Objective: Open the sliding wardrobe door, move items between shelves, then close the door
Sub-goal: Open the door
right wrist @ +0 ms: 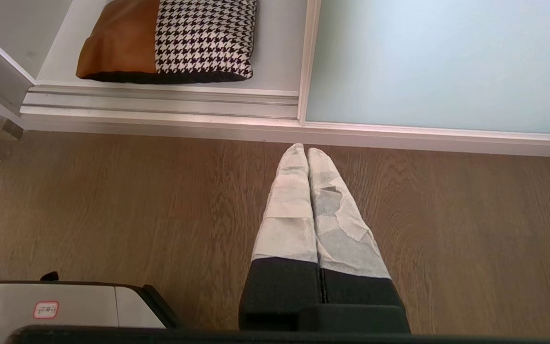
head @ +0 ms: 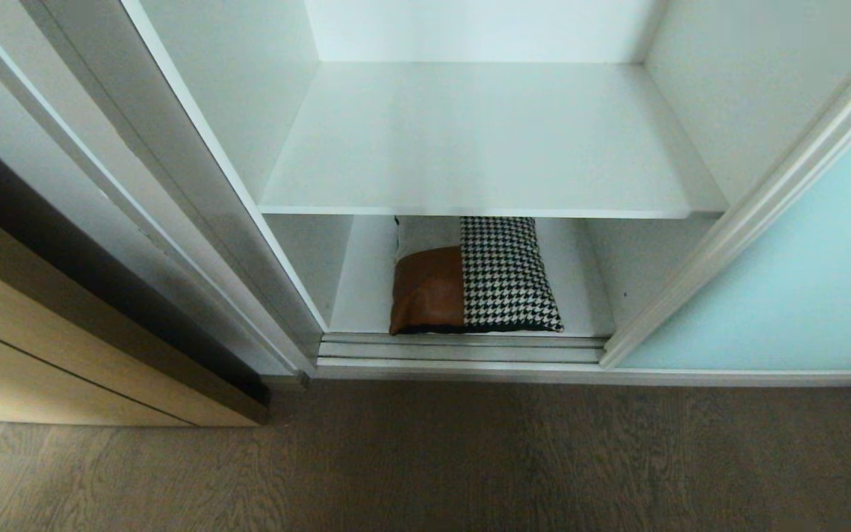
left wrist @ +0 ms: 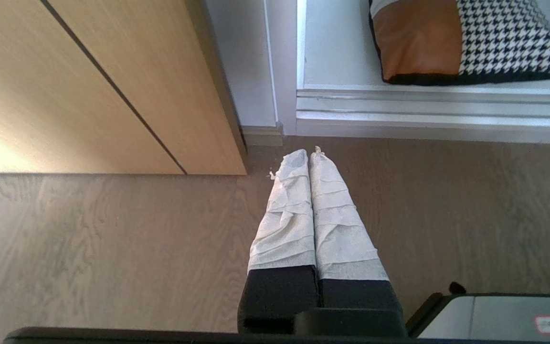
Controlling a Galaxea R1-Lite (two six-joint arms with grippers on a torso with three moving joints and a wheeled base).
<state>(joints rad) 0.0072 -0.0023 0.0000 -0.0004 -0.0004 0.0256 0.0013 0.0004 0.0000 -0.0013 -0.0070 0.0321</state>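
The sliding wardrobe door (head: 787,295) of frosted pale blue-green glass stands slid to the right, leaving the wardrobe open. A tan leather and houndstooth cushion bag (head: 470,277) lies on the bottom shelf (head: 584,310). The white shelf above it (head: 484,140) is bare. Neither arm shows in the head view. My left gripper (left wrist: 308,154) hangs shut over the wood floor, short of the door track, with the bag (left wrist: 466,40) beyond it to one side. My right gripper (right wrist: 306,150) is shut too, above the floor near the door's frame edge (right wrist: 309,57), with the bag (right wrist: 170,40) inside the opening.
A light wood door (head: 34,355) stands left of the wardrobe, next to its white side frame (head: 174,214). Silver floor tracks (head: 462,351) run along the opening's threshold. Grey-brown wood floor (head: 425,458) lies in front. Part of my base (right wrist: 65,303) shows beside each gripper.
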